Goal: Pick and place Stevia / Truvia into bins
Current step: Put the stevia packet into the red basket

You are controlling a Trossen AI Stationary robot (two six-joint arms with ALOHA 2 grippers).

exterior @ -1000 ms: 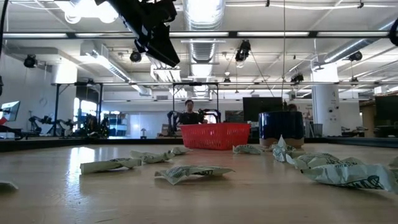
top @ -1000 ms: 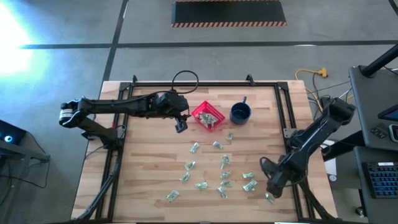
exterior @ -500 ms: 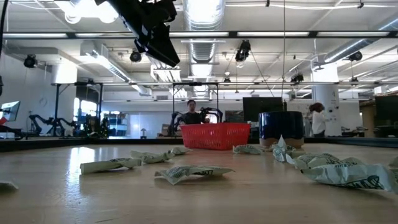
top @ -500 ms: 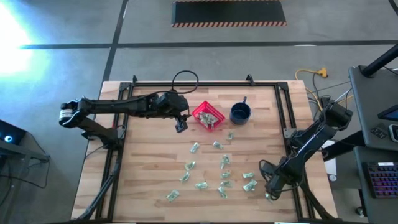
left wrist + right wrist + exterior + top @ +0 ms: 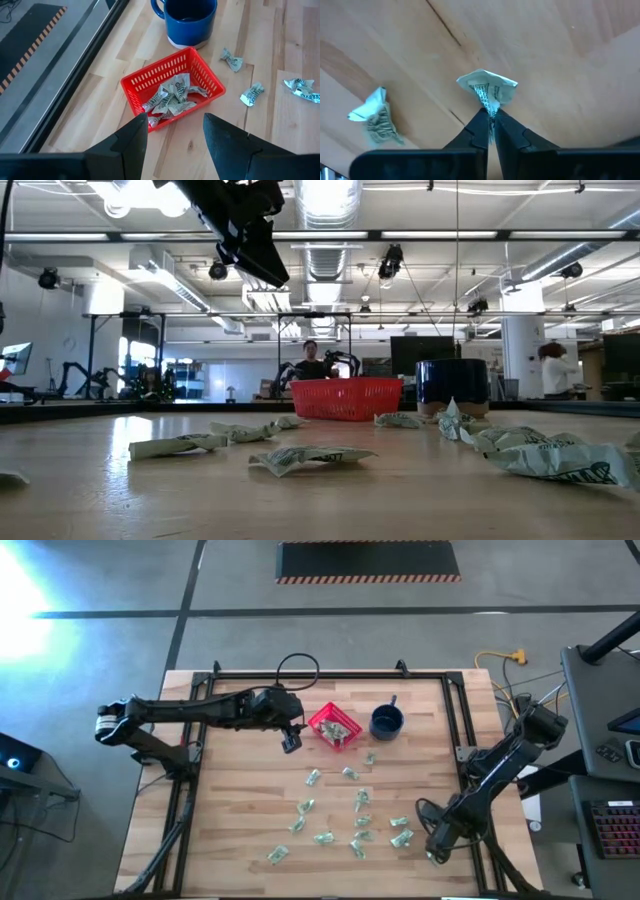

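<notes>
High view: the sachets (image 5: 358,823) lie scattered over the near half of the table (image 5: 240,830), a few more toward the 12 o'clock side near the red basket (image 5: 335,727). The basket sits just beside the blue mug (image 5: 386,721), which is at its 3 o'clock. The left gripper (image 5: 291,741) hangs at the basket's 9 o'clock; the right gripper (image 5: 434,853) is down at the table's 5 o'clock corner, on a stray sachet.

Low view: the basket (image 5: 346,397) and mug (image 5: 452,388) stand at the far side, with crumpled packets (image 5: 310,458) lying flat and rumpled in front. They look feather-light, soft paper, likely to crease and slide rather than resist.

Left wrist view: the basket (image 5: 172,88) already holds several sachets (image 5: 170,98) heaped loosely; what is inside the mug (image 5: 189,20) cannot be told. The left fingers (image 5: 131,137) stand spread apart, gripping nothing.

Right wrist view: the right gripper (image 5: 490,118) is pinched closed on the edge of one sachet (image 5: 488,89), which bunches up above the tips. Another sachet (image 5: 374,118) lies near it. An edge pinch like this seems right, since a flat packet gives little else to take
</notes>
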